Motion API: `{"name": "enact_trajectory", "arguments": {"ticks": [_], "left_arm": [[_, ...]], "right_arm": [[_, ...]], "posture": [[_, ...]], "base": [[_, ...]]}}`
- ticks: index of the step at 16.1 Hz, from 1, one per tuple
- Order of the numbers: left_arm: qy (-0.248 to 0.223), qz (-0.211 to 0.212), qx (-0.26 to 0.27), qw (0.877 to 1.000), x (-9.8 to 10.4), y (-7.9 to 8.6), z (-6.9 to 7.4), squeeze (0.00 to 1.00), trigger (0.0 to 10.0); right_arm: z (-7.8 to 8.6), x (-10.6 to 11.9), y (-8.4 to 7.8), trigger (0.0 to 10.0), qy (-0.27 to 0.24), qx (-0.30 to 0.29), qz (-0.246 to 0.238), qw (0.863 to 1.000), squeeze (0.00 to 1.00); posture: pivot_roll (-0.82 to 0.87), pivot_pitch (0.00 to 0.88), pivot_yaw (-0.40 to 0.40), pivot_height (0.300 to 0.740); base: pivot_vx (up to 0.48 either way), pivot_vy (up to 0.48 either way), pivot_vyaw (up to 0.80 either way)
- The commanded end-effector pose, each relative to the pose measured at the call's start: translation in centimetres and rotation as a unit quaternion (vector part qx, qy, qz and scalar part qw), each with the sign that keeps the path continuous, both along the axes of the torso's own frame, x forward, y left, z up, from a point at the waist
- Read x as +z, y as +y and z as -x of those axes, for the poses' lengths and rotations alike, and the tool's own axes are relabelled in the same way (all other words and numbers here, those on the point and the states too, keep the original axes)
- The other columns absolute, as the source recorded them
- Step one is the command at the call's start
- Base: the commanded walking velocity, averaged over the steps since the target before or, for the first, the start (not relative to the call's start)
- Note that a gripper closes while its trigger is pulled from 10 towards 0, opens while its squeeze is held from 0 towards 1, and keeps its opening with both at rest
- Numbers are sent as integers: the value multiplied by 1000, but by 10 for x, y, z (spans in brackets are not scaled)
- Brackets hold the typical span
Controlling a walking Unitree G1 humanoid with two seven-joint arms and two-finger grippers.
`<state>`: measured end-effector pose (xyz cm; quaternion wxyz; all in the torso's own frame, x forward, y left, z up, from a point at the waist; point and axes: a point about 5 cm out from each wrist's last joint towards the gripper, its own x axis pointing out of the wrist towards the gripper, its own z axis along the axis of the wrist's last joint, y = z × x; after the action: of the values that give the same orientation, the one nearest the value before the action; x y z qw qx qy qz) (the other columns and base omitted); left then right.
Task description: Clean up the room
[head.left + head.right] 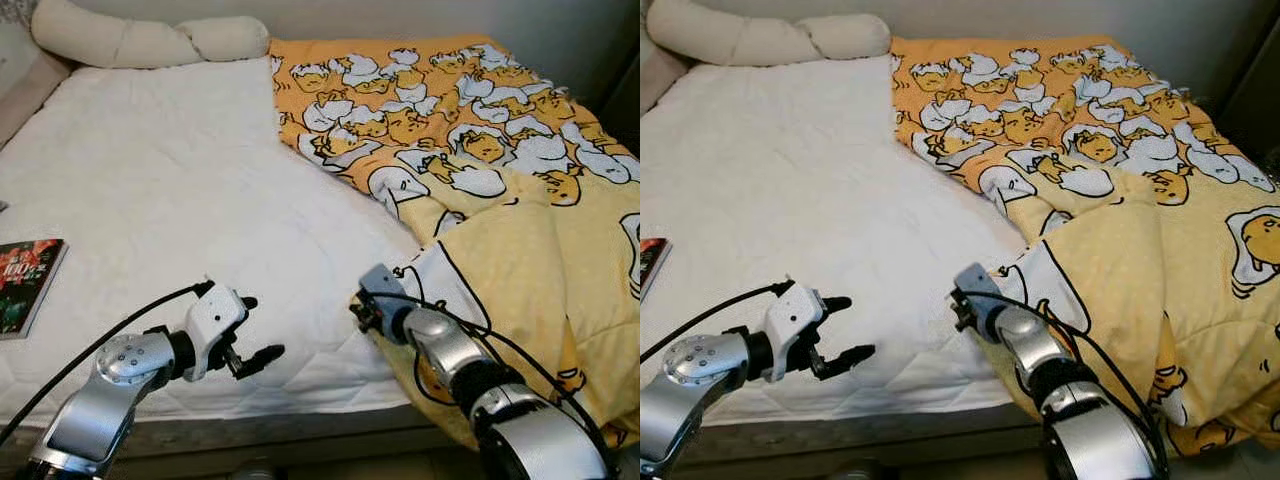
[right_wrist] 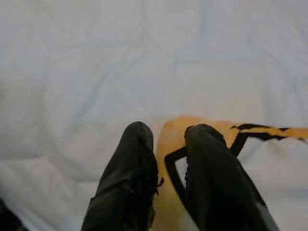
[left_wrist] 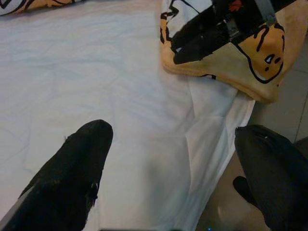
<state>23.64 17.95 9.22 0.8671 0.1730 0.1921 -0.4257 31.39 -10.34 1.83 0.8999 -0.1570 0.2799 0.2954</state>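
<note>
Just over the corner of the yellow blanket (image 1: 520,260) at the bed's near edge, our right gripper (image 2: 168,159) seems partly open; soft, light, floppy cloth, best held by corners; our left gripper (image 1: 252,330) hangs spread, empty, above the white mattress (image 1: 170,200).

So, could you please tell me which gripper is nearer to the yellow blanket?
Right. The right gripper is partly open over the yellow blanket's corner; the left gripper hovers open over the white sheet beside it.
</note>
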Motion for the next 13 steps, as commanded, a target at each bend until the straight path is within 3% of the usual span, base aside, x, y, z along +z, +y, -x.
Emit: {"name": "enact_trajectory", "arguments": {"ticks": [1,6,10,12,13], "left_arm": [[-4,-6,-1,1000,3,1,-2,0,10000],[-3,-9,7,1000,4,3,-1,0,10000],[3,-14,17,1000,-6,11,-1,0,10000],[5,-13,21,1000,-11,13,-2,0,10000],[6,-13,21,1000,-12,13,-2,0,10000]], "right_arm": [[-4,3,0,10000,-4,-11,4,1000,1000],[-7,4,1,10000,-6,-24,23,999,1000],[-7,3,3,10000,3,-29,32,999,1000],[-5,-1,4,10000,8,-18,67,998,1000],[-3,-4,1,10000,2,-17,101,995,0]], "posture": [[182,0,35,740],[213,0,17,740],[213,0,0,740],[215,0,-1,740],[215,0,1,740]], "base": [[0,0,0],[0,0,0],[0,0,0],[0,0,0],[0,0,0]]}}
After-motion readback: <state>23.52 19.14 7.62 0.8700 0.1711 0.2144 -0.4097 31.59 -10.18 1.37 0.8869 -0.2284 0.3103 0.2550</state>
